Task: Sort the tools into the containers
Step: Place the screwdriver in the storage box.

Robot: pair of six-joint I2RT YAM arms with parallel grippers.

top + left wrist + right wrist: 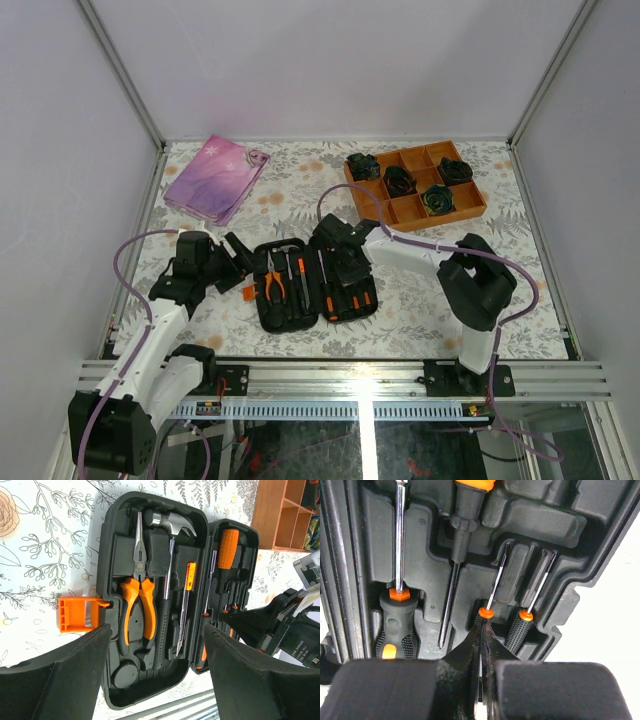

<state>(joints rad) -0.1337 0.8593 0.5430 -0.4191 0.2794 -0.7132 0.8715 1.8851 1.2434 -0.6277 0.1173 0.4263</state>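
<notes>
The black tool case (312,285) lies open at the table's middle. In its left half sit orange-handled pliers (137,597), a hammer (167,555) and a slim knife (186,605). Screwdrivers (229,547) fill its right half. My left gripper (157,680) hovers open at the left edge of the case, holding nothing. My right gripper (483,630) is shut, hanging low over the right half of the case (570,540). Its tips sit on the knurled handle of a thin driver (485,613) lying in its slot. A second thin driver (520,627) lies beside it and a large screwdriver (397,620) further left.
A small orange plastic piece (75,614) lies against the case's left side. A pink-purple pouch (215,178) lies at the back left. An orange compartment tray (415,210) with black rosette bundles stands at the back right. A metal rail (350,375) runs along the near edge.
</notes>
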